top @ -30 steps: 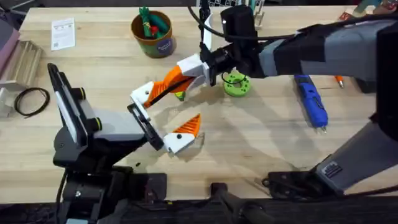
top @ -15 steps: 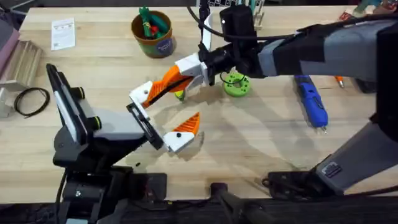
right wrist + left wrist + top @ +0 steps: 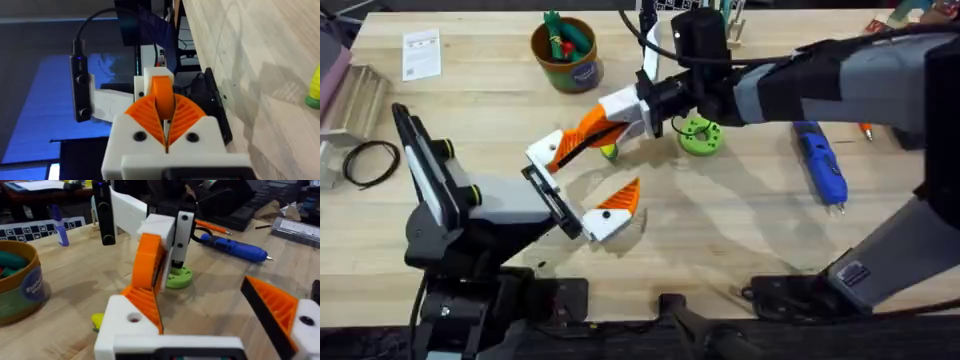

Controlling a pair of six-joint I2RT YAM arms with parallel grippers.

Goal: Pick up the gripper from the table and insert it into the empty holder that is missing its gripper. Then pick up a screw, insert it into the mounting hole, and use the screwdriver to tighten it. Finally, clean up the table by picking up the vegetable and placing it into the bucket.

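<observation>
Overhead: blue pen-shaped screwdriver (image 3: 819, 162), thin metal tip.

The corn (image 3: 609, 153) is mostly hidden under the right gripper (image 3: 582, 136), beside the green disc (image 3: 700, 135). The screw in the holder (image 3: 131, 322) is too small to tell. The bucket (image 3: 17, 287) is cut by the left wrist view's edge.

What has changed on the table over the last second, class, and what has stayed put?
Very little. The right pincer, shut on the loose orange gripper, and the left pincer both crept slightly toward the table's far-left side, still meeting at the holder. The screwdriver, bucket and vegetable stayed put.
</observation>
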